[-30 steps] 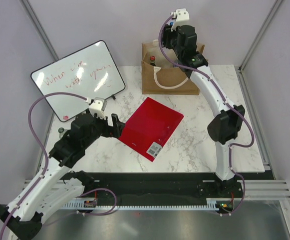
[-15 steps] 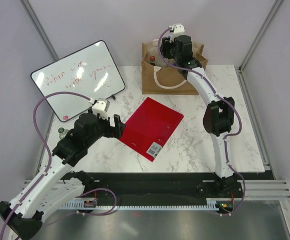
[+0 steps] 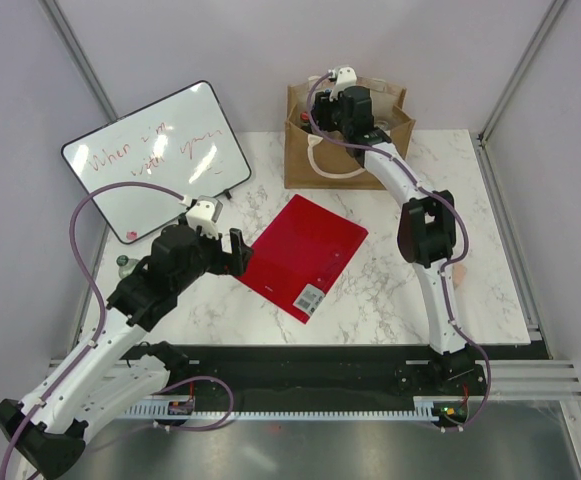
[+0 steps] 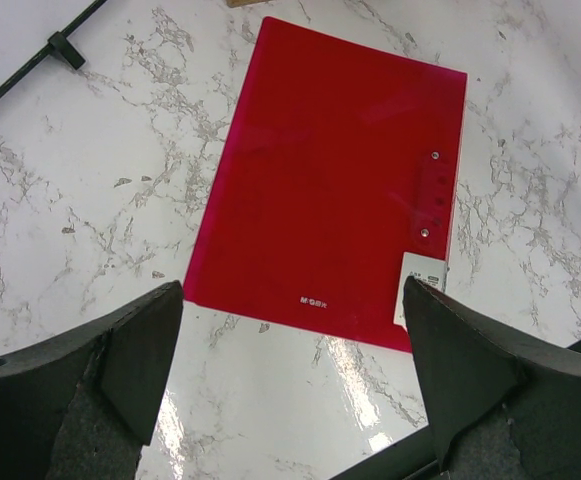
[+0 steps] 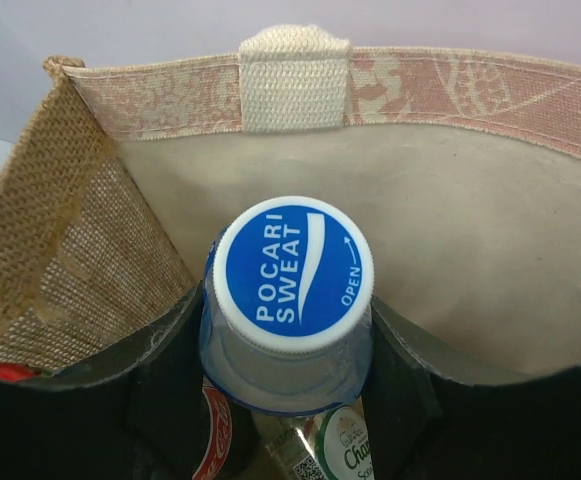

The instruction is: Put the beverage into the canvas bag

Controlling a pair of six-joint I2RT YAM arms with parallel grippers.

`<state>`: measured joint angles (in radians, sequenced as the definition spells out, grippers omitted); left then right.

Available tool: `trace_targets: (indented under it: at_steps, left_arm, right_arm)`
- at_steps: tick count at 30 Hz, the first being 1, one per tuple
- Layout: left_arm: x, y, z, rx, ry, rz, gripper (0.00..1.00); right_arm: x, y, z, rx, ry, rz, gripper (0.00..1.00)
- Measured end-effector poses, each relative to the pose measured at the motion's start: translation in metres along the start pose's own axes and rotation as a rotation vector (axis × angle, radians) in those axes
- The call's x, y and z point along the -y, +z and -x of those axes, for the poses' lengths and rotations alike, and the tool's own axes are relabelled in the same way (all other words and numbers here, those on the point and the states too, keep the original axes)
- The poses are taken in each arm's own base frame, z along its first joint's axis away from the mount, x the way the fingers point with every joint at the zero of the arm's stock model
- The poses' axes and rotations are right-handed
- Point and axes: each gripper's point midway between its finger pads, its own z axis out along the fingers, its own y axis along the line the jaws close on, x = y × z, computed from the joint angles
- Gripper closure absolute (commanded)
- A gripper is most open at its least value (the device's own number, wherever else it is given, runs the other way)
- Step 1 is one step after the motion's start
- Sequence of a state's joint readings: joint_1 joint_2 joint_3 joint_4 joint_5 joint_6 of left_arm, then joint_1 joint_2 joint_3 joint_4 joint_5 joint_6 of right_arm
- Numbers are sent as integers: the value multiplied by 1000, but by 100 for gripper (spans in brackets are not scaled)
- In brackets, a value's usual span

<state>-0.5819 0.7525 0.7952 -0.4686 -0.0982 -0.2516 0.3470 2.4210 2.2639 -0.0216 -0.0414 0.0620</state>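
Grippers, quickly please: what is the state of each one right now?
Left gripper: open, holding nothing, over the red folder.
Right gripper: closed on the Pocari Sweat bottle, inside the canvas bag.

The boxy tan woven canvas bag (image 5: 65,235) is coarse, open-weave cloth outside, with a smooth matt pale lining; the clear plastic bottle with a blue-and-white cap (image 5: 292,262) is smooth and glossy; the flat red plastic folder (image 4: 330,190) is slick and shiny; the white marble-patterned worktop (image 4: 90,180) gleams with reflections.
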Motion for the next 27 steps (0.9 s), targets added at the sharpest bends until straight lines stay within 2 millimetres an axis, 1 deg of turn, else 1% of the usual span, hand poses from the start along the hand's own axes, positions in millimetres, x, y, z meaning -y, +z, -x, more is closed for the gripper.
trace_targets:
  at_steps: [1, 2, 4, 5, 6, 7, 9, 11, 13, 14, 19, 21, 22, 25, 27]
  left_arm:
    - [0, 0, 0, 0, 0, 0, 3]
    - [0, 0, 0, 0, 0, 0, 3]
    - [0, 0, 0, 0, 0, 0, 3]
    - [0, 0, 0, 0, 0, 0, 3]
    - [0, 0, 0, 0, 0, 0, 3]
    - [0, 0, 0, 0, 0, 0, 3]
    - [0, 0, 0, 0, 0, 0, 3]
    - [0, 0, 0, 0, 0, 0, 3]
    - [0, 0, 0, 0, 0, 0, 3]
    - [0, 0, 0, 0, 0, 0, 3]
    - [0, 0, 0, 0, 1, 1, 3]
    - [0, 0, 0, 0, 1, 1, 3]
    - [0, 0, 0, 0, 1, 1, 3]
    - [0, 0, 0, 1, 1, 1, 3]
    - [0, 0, 0, 0, 2, 1, 3]
  right_arm:
    - [0, 1, 0, 5, 2, 0, 71]
    - [0, 2, -1, 5, 4, 0, 65]
    - [0, 3, -1, 8, 7, 1, 59]
    - [0, 4, -1, 10, 9, 1, 54]
    - [-1, 5, -2, 10, 13, 3, 52]
    - [-1, 6, -2, 11, 14, 6, 52]
    - [-2, 7, -3, 12, 19, 8, 60]
    - [-2, 8, -3, 15, 20, 10, 66]
    - [-3, 8, -3, 16, 22, 15, 66]
    - [-3, 8, -3, 16, 24, 17, 63]
    - [-7, 12, -6, 16, 47, 36, 58]
    - [-9, 14, -7, 20, 56, 48, 55]
    - [-11, 14, -7, 19, 60, 56, 51]
    - [-13, 14, -8, 17, 72, 75, 45]
    - [-14, 14, -9, 16, 75, 78, 43]
